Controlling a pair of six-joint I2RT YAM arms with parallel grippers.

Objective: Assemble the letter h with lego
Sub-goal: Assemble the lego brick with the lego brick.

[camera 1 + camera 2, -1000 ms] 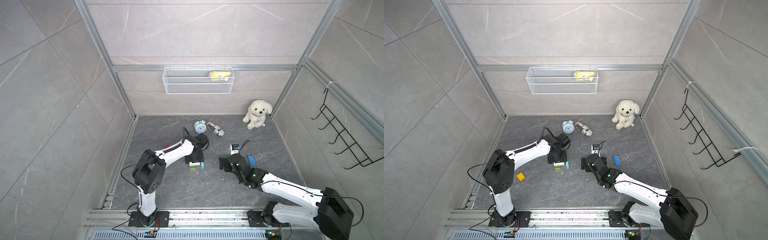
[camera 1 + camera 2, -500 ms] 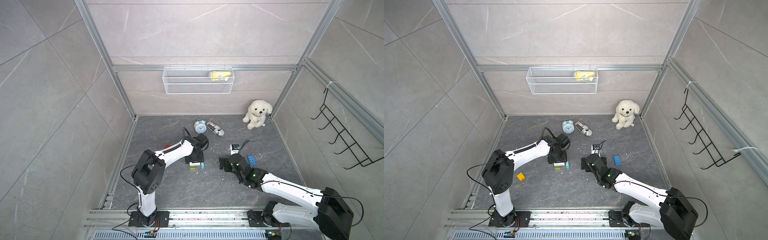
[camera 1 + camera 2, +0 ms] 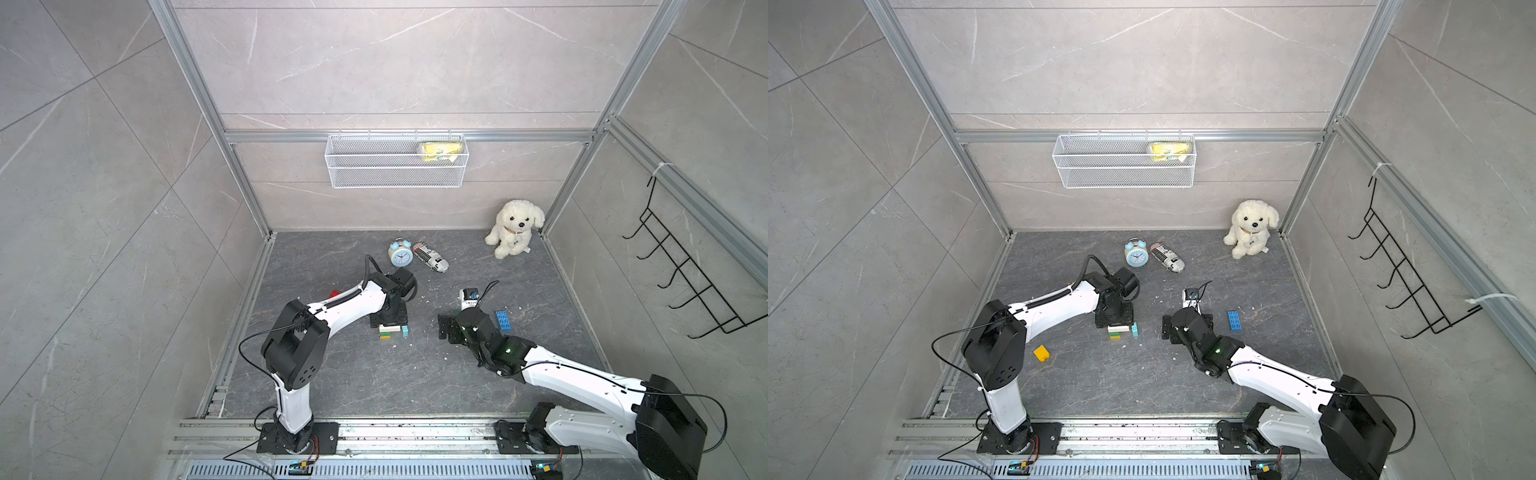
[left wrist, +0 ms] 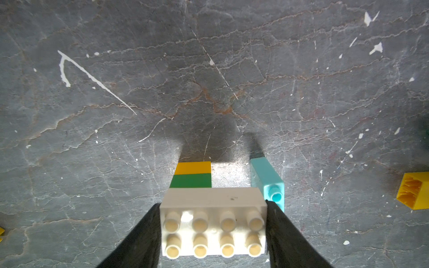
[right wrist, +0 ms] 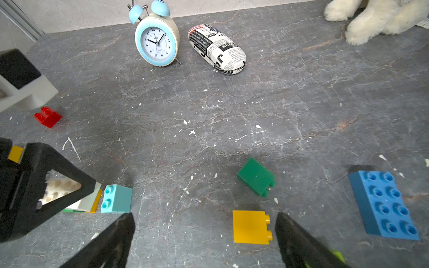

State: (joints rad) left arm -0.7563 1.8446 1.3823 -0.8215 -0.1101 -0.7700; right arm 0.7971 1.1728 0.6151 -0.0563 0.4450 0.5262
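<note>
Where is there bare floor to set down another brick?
Bare floor lies between the glasses case and the plush dog, and in a wide strip along the front rail. It is crowded around the white brick and near the blue brick.

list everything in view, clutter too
white brick: 1, white, in left gripper
green bricks: 2, green, one touching white brick, one loose ahead of right gripper
yellow bricks: 3, yellow, one touching that green, one between right gripper's jaws, one loose front left
light blue brick: 1, light blue, beside white brick
red brick: 1, red, left of left gripper
blue brick: 1, blue, right of right gripper
alarm clock: 1, cream and blue, back centre
glasses case: 1, newsprint, beside clock
plush dog: 1, white, back right corner
wire basket: 1, white, back wall
packet: 1, yellow, in basket
hook rack: 1, black, right wall
left gripper: 1, black, shut on white brick
right gripper: 1, black, open
</note>
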